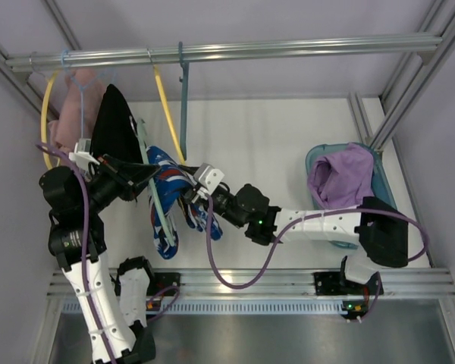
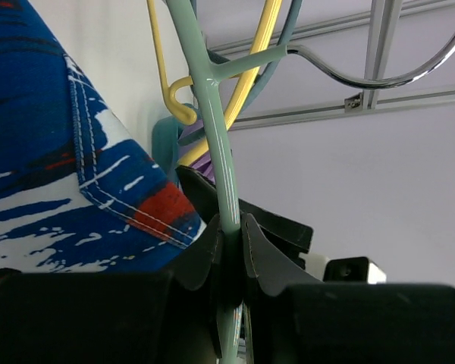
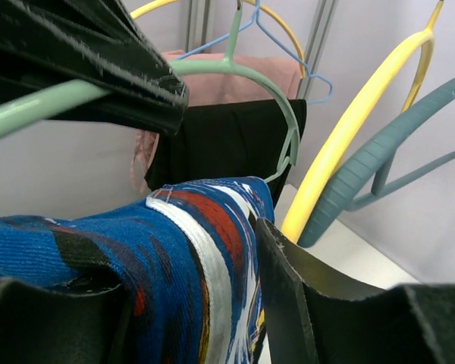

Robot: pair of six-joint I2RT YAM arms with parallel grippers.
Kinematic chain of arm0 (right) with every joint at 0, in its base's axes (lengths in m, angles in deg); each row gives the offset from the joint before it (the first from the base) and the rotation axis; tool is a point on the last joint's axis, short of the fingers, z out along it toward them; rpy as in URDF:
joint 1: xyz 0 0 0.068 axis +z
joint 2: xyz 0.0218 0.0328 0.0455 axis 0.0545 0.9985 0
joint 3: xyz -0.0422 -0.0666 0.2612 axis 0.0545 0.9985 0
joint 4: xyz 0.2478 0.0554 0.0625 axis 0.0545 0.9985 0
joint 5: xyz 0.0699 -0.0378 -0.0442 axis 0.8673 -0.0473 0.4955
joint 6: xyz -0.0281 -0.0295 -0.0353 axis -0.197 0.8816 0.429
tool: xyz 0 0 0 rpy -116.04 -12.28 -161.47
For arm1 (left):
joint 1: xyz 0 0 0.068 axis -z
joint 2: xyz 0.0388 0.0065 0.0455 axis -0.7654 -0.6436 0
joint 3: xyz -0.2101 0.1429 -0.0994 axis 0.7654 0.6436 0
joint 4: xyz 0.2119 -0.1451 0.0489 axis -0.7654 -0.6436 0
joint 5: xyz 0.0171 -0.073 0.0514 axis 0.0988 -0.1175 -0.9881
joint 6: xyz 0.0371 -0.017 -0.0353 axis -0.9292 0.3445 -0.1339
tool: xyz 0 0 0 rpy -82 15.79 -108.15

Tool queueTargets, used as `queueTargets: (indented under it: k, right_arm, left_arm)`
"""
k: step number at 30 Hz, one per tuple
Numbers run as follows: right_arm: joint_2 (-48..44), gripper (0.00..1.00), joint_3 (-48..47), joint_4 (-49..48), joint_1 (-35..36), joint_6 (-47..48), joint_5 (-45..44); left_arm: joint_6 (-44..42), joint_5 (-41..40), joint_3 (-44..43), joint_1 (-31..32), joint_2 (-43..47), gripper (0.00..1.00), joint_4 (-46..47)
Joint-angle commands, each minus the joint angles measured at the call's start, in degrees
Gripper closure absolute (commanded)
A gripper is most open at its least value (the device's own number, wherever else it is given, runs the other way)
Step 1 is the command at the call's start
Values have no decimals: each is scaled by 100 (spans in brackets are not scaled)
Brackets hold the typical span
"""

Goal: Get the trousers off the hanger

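Left wrist view: your left gripper [image 2: 231, 231] is clamped on the hanger [image 2: 212, 114], with the trousers [image 2: 53, 152] draped just left of it. Your right gripper [image 3: 193, 280] pinches the trousers at frame centre-left, right of the diagonal hanger bar. Open desk [image 1: 273, 144] lies rightward. Yellow hangers [image 1: 164, 98] crowd the rail [image 1: 288, 49] behind.

Top view looks down over the scene; both close, upward-tilted wrist views share the hanger [image 2: 212, 114] and trousers [image 2: 38, 167].

The trousers [image 1: 167, 176] drape over the hanger [image 1: 158, 206] (rail [image 1: 288, 51] behind), basket [image 1: 312, 158] far right.
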Motion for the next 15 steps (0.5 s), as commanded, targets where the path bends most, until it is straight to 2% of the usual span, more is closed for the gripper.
queueTargets:
  k: [1,15]
  right_arm:
    - [-933,100,-314,-645,40,-442,92]
    - [-1637,100,-867,217,93,-838,57]
  left_arm:
    - [-501,-273,162,-34,108,100,520]
    - [-914,-308,865,-25,345,100,195]
